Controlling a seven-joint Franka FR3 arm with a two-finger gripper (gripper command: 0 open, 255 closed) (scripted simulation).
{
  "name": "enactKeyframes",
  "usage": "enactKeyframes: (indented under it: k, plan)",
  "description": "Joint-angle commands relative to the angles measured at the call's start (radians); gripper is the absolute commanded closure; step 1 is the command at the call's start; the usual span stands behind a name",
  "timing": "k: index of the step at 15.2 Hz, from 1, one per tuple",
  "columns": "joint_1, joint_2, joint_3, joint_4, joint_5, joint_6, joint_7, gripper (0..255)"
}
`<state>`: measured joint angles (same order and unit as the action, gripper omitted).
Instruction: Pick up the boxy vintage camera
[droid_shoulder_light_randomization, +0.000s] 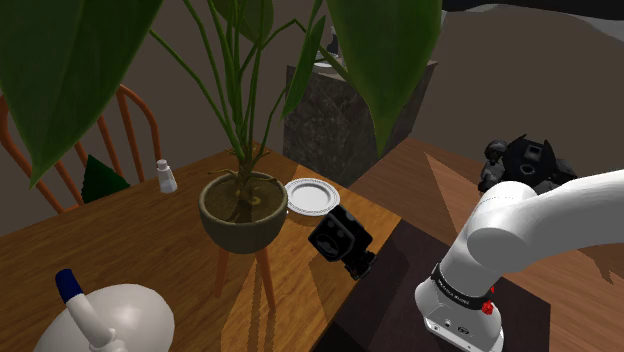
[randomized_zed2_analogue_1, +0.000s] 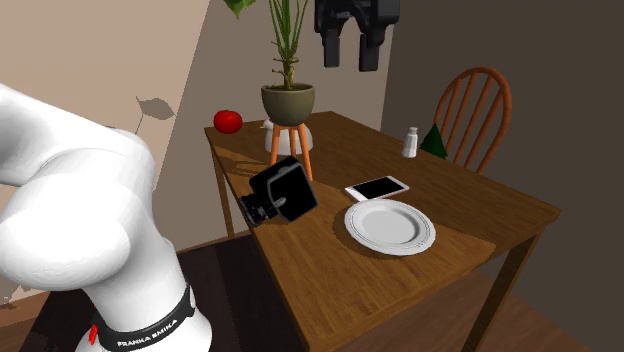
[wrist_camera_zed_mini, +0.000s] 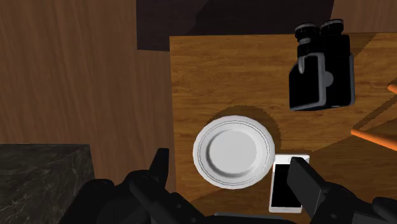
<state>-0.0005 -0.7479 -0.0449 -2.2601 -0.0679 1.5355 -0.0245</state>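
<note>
Black gripper (randomized_zed2_analogue_1: 350, 60) hangs high above the wooden table (wrist_camera_zed_mini: 210, 70), fingers spread and empty, over a white plate (wrist_camera_zed_mini: 234, 151) and a phone (wrist_camera_zed_mini: 280, 191). Apart from the plate, the boxy black camera (wrist_camera_zed_mini: 321, 73) sits at the table's edge.

Wood-grain table (wrist_camera_zed_mini: 222, 70), matt black camera (wrist_camera_zed_mini: 321, 73), smooth white plate (wrist_camera_zed_mini: 234, 151), glossy phone (wrist_camera_zed_mini: 287, 184)

The end effector (wrist_camera_zed_mini: 228, 159) hangs over a wooden table (wrist_camera_zed_mini: 216, 70), black fingers (wrist_camera_zed_mini: 318, 191) spread above a white plate (wrist_camera_zed_mini: 234, 151). A phone (wrist_camera_zed_mini: 280, 188) lies just beside the plate, partly behind one finger. A black boxy camera (wrist_camera_zed_mini: 321, 70) sits apart, near what appear to be orange stand legs (wrist_camera_zed_mini: 375, 135).
</note>
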Motion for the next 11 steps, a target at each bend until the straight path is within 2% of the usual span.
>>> enactKeyframes:
  k: [1,11]
  plan:
    - [0.0,0.0,0.0,0.0,0.0,0.0,0.0,0]
    - [0.074,-0.128,0.165,-0.312,0.099,0.186,0.16,0]
